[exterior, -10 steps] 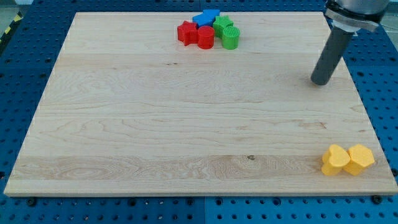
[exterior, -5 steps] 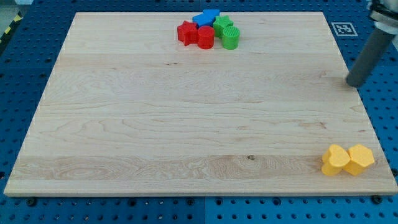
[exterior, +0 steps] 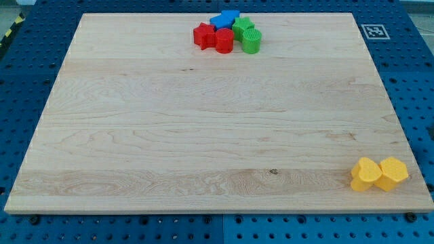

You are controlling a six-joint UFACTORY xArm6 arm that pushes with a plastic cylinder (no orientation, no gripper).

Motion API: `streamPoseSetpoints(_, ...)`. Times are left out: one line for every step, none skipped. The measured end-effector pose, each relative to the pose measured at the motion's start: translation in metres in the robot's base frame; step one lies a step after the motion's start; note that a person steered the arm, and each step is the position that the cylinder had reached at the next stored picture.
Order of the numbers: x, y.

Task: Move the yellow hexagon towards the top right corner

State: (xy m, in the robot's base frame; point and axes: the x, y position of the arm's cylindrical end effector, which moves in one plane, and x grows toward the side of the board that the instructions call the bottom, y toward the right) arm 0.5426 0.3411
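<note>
Wooden board with two block groups; my tip is out of view

Taking the wooden board (exterior: 203, 122) as landmark: at its top edge, near the middle, a red star-like block (exterior: 202, 34), red cylinder (exterior: 224, 41), two blue blocks (exterior: 225, 19) and two green blocks (exterior: 247, 35) cluster; in its bottom right corner a yellow heart-like block (exterior: 365, 174) touches the yellow hexagon (exterior: 392, 173); a marker tag (exterior: 373, 31) lies off its top right corner

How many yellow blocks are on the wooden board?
2. The yellow hexagon sits near the view's bottom right corner, and a yellow heart-like block touches its left side. None seem hidden. My tip is out of view.
</note>
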Motion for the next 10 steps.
streamPoseSetpoints(0.074,-0.013)
streamPoseSetpoints(0.074,-0.045)
streamPoseSetpoints(0.063,-0.092)
streamPoseSetpoints(0.017,-0.108)
streamPoseSetpoints(-0.015,-0.126)
streamPoseSetpoints(0.010,-0.126)
streamPoseSetpoints(0.010,-0.129)
streamPoseSetpoints(-0.042,-0.132)
streamPoseSetpoints(-0.099,-0.132)
streamPoseSetpoints(-0.079,-0.131)
